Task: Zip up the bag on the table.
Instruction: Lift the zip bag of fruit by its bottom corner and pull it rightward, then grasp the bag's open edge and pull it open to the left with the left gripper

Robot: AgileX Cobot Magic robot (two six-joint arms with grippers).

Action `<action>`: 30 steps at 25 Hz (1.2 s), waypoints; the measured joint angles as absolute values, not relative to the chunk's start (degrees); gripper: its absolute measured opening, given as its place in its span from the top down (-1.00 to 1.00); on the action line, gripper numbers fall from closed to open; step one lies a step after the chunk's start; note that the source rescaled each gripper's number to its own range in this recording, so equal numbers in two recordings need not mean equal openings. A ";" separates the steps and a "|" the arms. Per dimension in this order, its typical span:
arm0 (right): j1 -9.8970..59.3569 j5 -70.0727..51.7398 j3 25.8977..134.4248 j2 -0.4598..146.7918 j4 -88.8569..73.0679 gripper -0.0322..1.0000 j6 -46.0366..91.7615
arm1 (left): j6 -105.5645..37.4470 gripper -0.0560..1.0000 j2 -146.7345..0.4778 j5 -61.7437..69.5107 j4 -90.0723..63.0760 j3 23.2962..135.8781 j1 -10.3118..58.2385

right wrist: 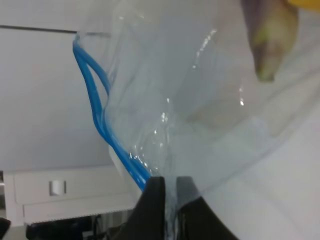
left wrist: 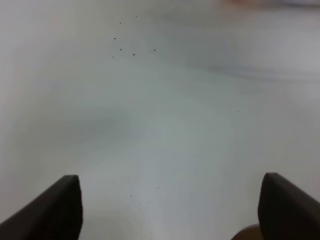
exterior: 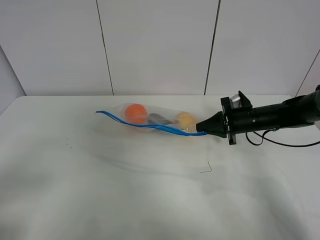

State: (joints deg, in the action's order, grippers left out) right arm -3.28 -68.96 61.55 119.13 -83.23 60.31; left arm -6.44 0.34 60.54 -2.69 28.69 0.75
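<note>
nearest the camera the white worktop (exterior: pixel 100 200) lay bare but for a small dark mark (exterior: pixel 206 169). the left fingers (left wrist: pixel 60 210) did not show in the high view. their own camera showed them spread wide over plain worktop, gripping nothing.

further back, about mid-worktop, the bag (exterior: pixel 117 111) lay on its side with its blue zipper strip (exterior: pixel 145 126) along the near edge. the right fingers (exterior: pixel 210 126) were clenched on the bag's right-hand end, where the strip ran out, and the wrist view showed the plastic pinched between them. in that view the strip parted into two tracks a little way from the pinch, so the seal looked unfinished. inside sat an orange toy (exterior: pixel 135 113), a purplish one (exterior: pixel 159 119) and a yellow one (exterior: pixel 186 119), the yellow closest to the pinch. behind it all stood a panelled white wall (exterior: pixel 160 45).

to do the step well, the right fingers should probably act as the anchor, holding the strip taut and low. the left fingers would need to come across, close over both tracks just beside the pinch, and run along the strip to its far left tip with even pressure. whether there was a slider could not be told. pulling too hard could drag the bag or break the hold, and a slack strip would likely buckle.
</note>
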 joint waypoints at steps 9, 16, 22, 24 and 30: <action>-3.28 -69.03 61.55 118.84 -83.40 0.94 57.21 | -6.44 -1.00 0.34 60.54 -2.69 28.69 0.75; -3.28 -69.03 61.53 116.59 -84.47 0.94 56.73 | -6.44 -1.00 0.34 60.54 -2.69 28.69 0.75; -3.28 -69.03 61.53 116.05 -84.67 0.94 56.73 | -6.44 -1.00 0.34 60.54 -2.69 28.69 0.75; -3.28 -69.03 61.53 116.05 -84.67 0.94 56.73 | -6.44 -1.00 0.34 60.54 -2.69 28.69 0.75; -3.28 -69.03 61.53 116.05 -84.67 0.94 56.73 | -6.17 -1.00 0.29 59.88 -2.69 29.01 0.75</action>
State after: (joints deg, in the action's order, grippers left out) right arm -3.28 -69.03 61.53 116.05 -84.67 56.73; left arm -6.17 0.29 59.88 -2.69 29.01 0.75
